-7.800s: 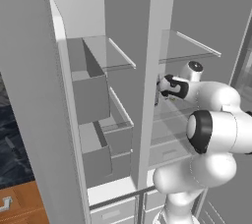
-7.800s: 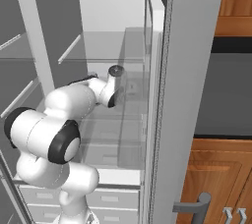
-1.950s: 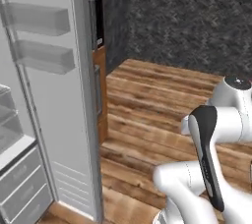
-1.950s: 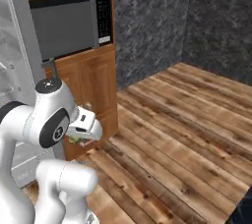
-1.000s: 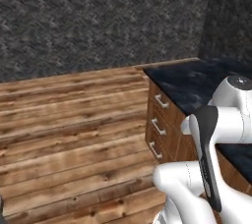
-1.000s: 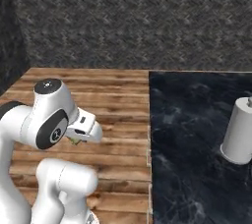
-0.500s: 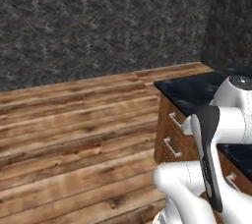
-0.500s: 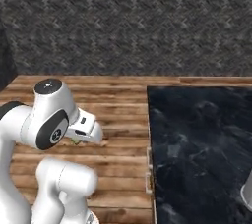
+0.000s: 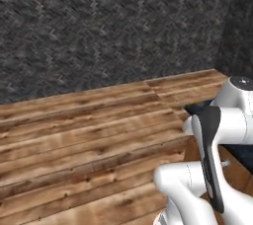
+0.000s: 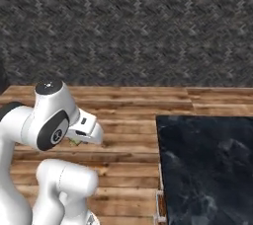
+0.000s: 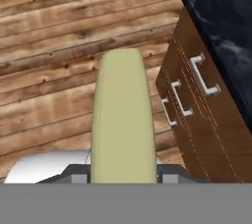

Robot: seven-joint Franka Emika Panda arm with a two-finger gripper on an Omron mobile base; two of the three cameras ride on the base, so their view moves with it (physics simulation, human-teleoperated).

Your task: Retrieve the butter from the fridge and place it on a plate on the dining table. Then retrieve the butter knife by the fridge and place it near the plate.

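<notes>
Both base views look forward and down from behind the arm – sharing the wood floor [image 9: 89, 135] and dark wall [image 10: 128, 26]; hand view looks down close along the butter [image 11: 123, 125]

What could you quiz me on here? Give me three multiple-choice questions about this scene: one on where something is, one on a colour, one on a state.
1. Where is the butter?
A. on the floor
B. between the hand's fingers
C. on the black counter

2. What colour is the counter top?
A. black with pale veins
B. plain white
C. red

3. How are the wooden drawers under the counter?
A. all pulled out
B. missing
C. closed

Answers:
1 B: in the hand view the pale-yellow stick juts out from the hand above the floor.
2 A: the right base view shows dark marbled stone.
3 C: their fronts sit flush, with the handles in line.
</notes>
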